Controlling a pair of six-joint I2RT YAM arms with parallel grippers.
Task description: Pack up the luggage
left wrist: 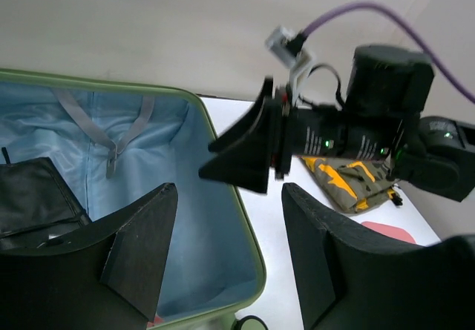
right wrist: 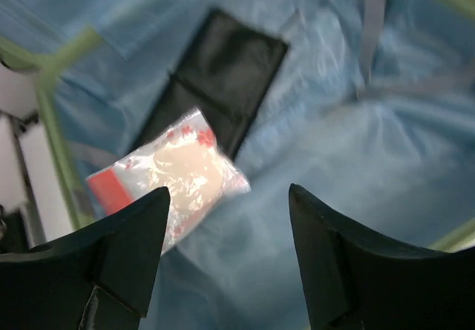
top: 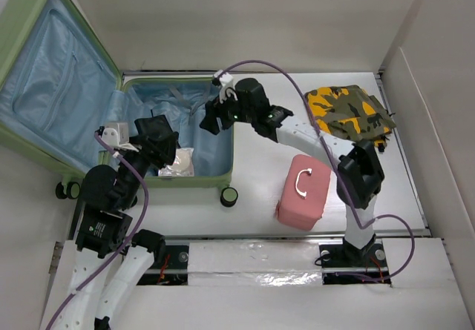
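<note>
The luggage [top: 204, 179] lies open on the surface [top: 404, 185]. Its lid stands up against the wall, out beyond the left pincer [top: 159, 148], and its base lies flat under both pincers.

The left pincer [left wrist: 228, 219] hangs over the near part of the base with its jaws spread wide and nothing between them. In its wrist view the blue lining is below it and the green rim [left wrist: 251, 233] runs down between its two fingers. A flat black pouch [left wrist: 33, 196] lies just to its left on the lining.

The right pincer [top: 211, 119] is just ahead of the left one, over the far right side of the base, seen there as [left wrist: 211, 159]. It also stands wide and empty [right wrist: 230, 196]. Through its gap the lining [right wrist: 386, 182] shows below. The black pouch [right wrist: 223, 70] lies beyond its fingertips, and a clear plastic bag [right wrist: 178, 170] with pale and red contents lies beside its left finger, one corner touching the pouch. From above, that bag [top: 178, 163] sits just beside the left pincer, against the near wall.

To the right of the right pincer, outside the luggage, a camouflage garment [top: 349, 111] lies bunched on the surface. A small pink case [top: 304, 193] with a metal handle [top: 303, 180] stands nearer the arm bases.
</note>
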